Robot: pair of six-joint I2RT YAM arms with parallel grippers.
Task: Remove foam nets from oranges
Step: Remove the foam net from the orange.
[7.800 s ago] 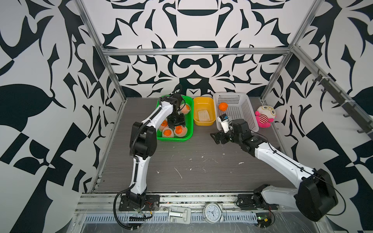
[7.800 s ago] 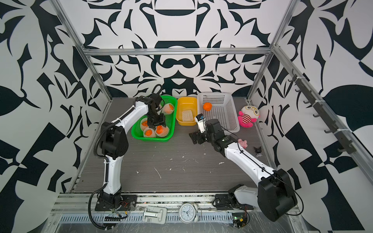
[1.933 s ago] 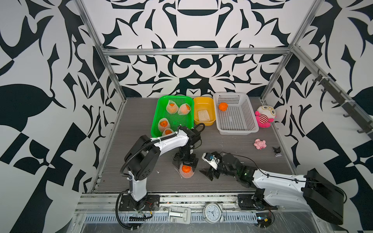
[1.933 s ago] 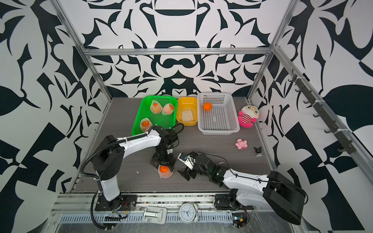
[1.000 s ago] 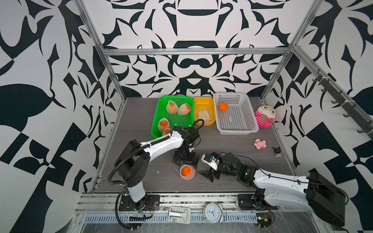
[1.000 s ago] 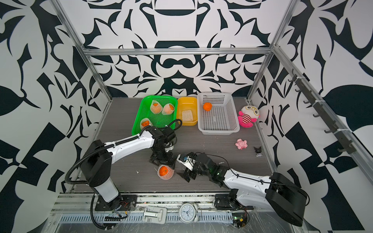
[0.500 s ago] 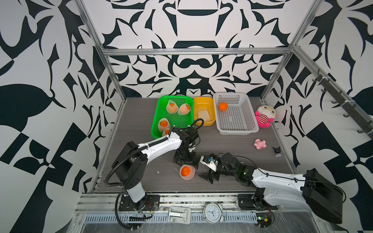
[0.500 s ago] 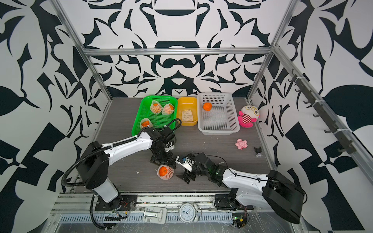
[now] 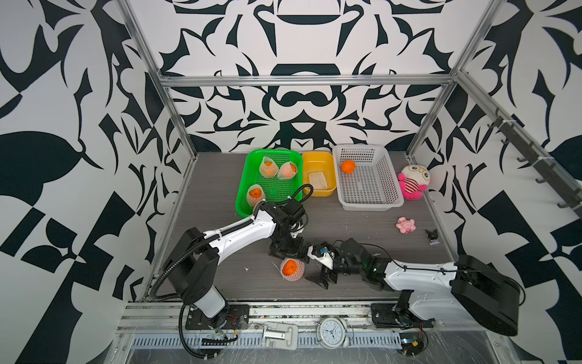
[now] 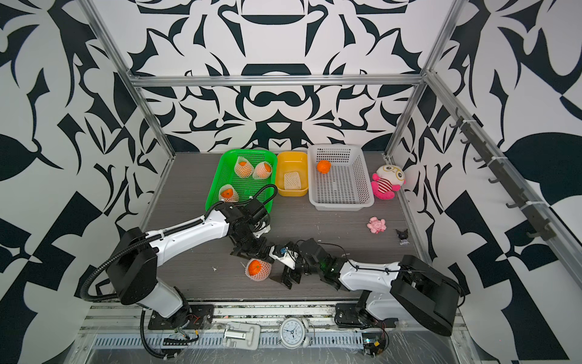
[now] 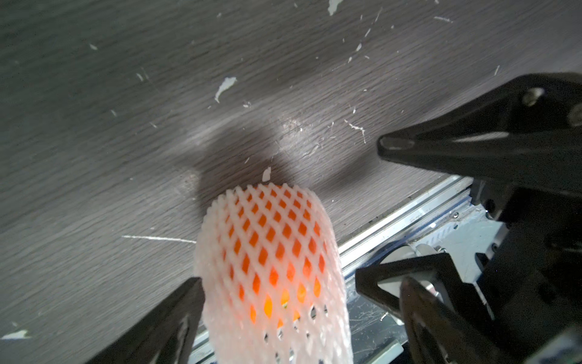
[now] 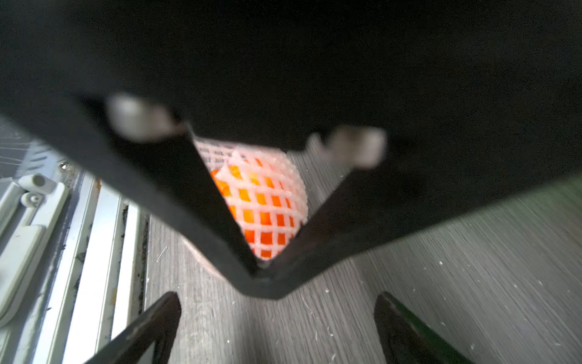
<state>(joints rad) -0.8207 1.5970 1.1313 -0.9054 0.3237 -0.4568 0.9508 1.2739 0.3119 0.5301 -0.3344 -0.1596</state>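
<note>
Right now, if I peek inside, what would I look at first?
Probably the netted orange alone on the dark table near the front edge, with the open left gripper and right gripper crowding it. Farther back, the bright green basket shows three more netted oranges, and one bare orange sits in the white basket.

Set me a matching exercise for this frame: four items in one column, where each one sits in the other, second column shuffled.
Items
1. bare orange
2. flattened foam net
3. lone netted orange
4. plush toy

Places
A. in the yellow tub
B. on the table, near its front edge
C. in the white basket
D. on the table beside the white basket, outside it

Pairs: 1-C, 2-A, 3-B, 4-D
</note>
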